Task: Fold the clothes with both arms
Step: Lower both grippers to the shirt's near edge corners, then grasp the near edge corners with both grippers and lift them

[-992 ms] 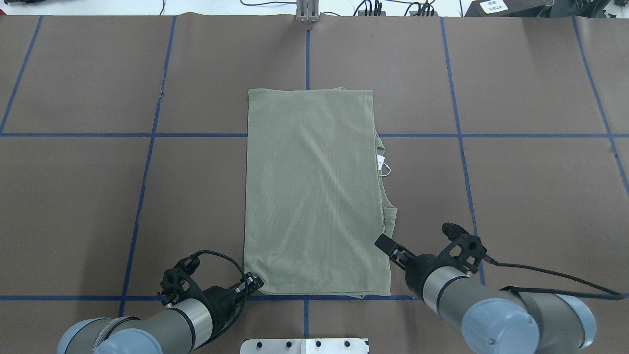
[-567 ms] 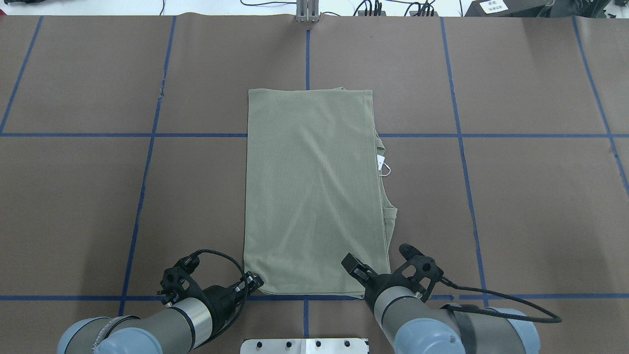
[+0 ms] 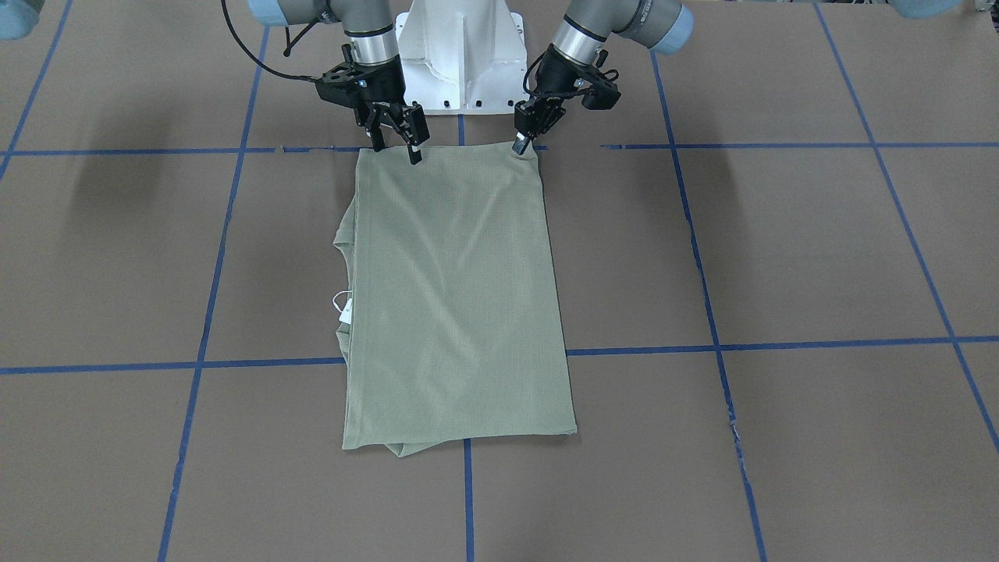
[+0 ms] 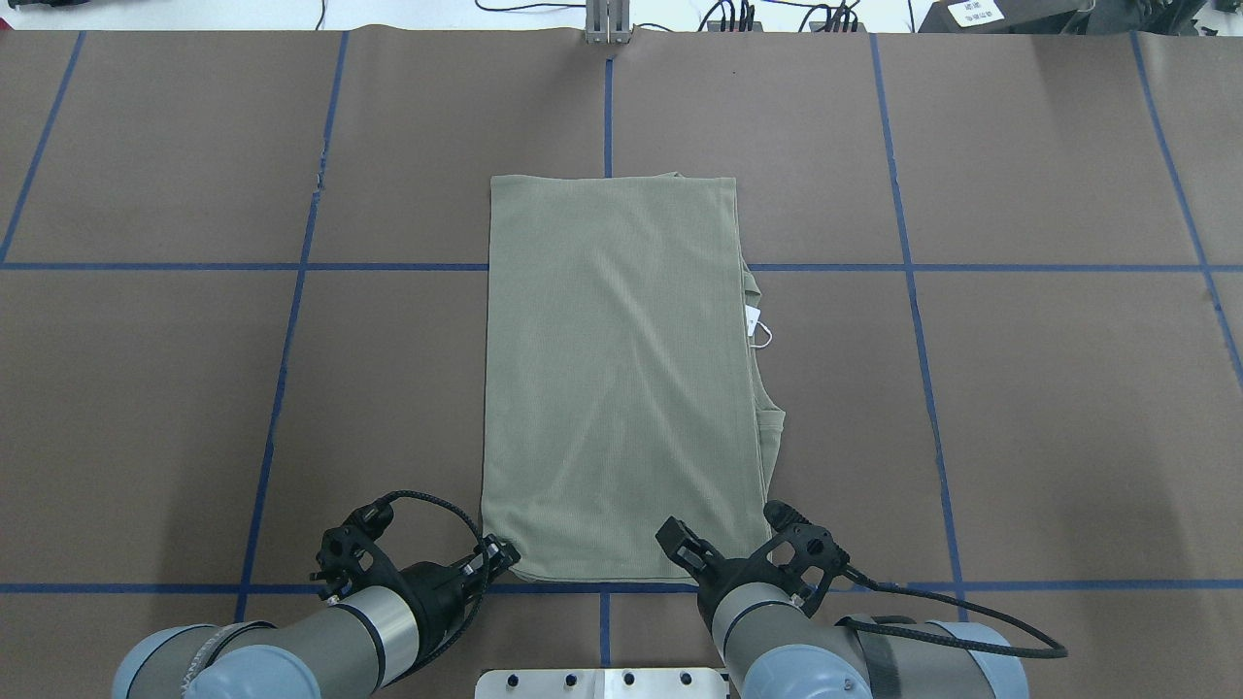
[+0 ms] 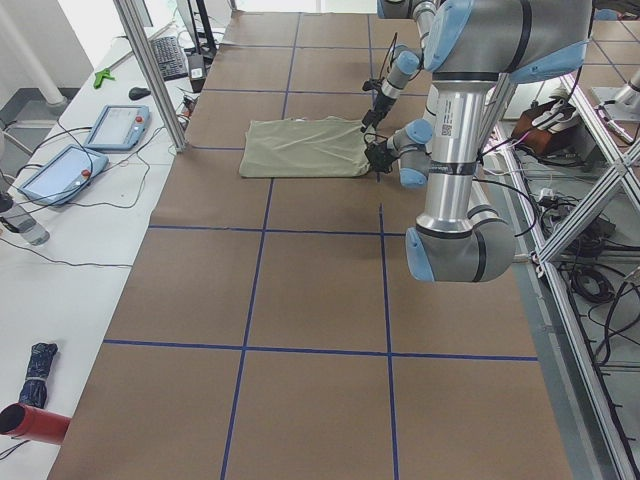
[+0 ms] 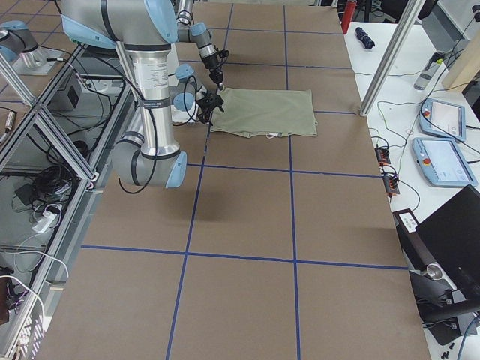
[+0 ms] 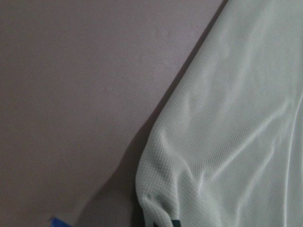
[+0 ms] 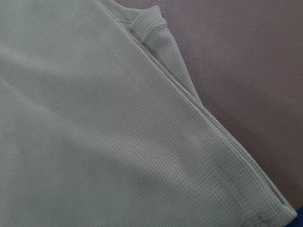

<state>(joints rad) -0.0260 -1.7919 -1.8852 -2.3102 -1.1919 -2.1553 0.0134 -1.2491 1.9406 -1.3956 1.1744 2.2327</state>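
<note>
Olive knit shirt [image 4: 612,379] lay flat mid-table as 1 long narrow rectangle, sleeves tucked out of sight, short end toward robot. Judged light, soft, limp, w/ some stretch. It won't hold shape if lifted by 1 point, so take 2 corners of the same short edge and keep it taut btwn them. Multi-layer, so a shallow pinch risks catching the top ply only.

Collar side poked out along robot's-right long edge, w/ white hang tag [image 4: 753,320] showing there.

Left gripper [image 3: 521,143] was at near-left corner, jaws narrow and pinched on the cloth; wrist cam showed the corner puckered. Right gripper [image 3: 396,147] hung over near-right corner w/ fingers spread, nothing held; hem layers lay just below in its wrist cam.

Near hem sat just short of a blue tape line [image 4: 874,586]. Brown mat [image 4: 1020,388] ran open beyond the far edge and both sides, so there was room to carry the near edge fwd. White base [image 3: 460,55] stood close behind the grippers.
</note>
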